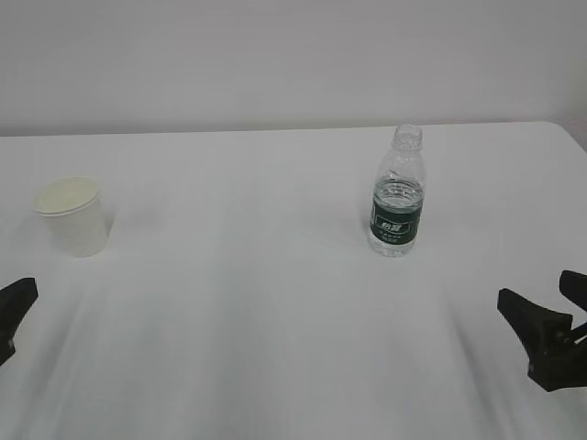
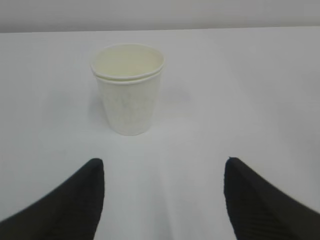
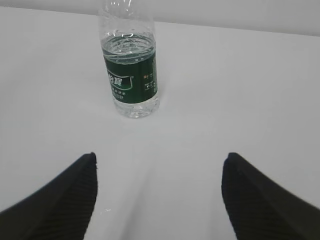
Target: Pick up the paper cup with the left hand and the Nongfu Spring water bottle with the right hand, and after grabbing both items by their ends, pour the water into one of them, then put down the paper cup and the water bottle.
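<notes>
Standing upright — white paper cup, green-banded capless bottle, both jaws released

light: soft, even, bright | shadows: faint | glare: none | focus: slightly soft, hazy

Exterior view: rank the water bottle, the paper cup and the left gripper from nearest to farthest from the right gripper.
1. Nongfu Spring water bottle, ahead and left of the right gripper.
2. Paper cup, far left.
3. Left gripper, at the left edge; too close to the cup to call.
</notes>
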Tool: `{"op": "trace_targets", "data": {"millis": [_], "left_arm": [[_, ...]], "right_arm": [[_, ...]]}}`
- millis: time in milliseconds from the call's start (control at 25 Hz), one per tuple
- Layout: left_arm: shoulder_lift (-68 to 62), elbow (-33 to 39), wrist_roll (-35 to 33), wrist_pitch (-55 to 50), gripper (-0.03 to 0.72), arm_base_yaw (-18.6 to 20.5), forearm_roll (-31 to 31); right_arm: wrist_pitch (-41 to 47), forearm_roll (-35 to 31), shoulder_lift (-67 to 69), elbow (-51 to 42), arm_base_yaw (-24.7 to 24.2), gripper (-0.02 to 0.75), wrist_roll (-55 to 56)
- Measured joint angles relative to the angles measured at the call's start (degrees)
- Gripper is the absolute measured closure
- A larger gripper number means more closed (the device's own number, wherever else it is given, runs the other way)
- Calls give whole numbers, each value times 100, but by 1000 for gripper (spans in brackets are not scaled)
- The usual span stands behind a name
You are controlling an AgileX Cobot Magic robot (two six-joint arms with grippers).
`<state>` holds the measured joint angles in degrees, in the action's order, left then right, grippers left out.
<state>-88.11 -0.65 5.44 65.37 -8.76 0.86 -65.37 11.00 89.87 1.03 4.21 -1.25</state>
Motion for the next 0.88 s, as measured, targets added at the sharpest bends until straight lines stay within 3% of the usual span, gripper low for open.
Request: {"op": "trace_targets", "data": {"millis": [880], "left_arm": [[-235,-63,0,22,155,0,138]], "right_arm": [[-3,412,1291,1135,0,148,-303]]}}
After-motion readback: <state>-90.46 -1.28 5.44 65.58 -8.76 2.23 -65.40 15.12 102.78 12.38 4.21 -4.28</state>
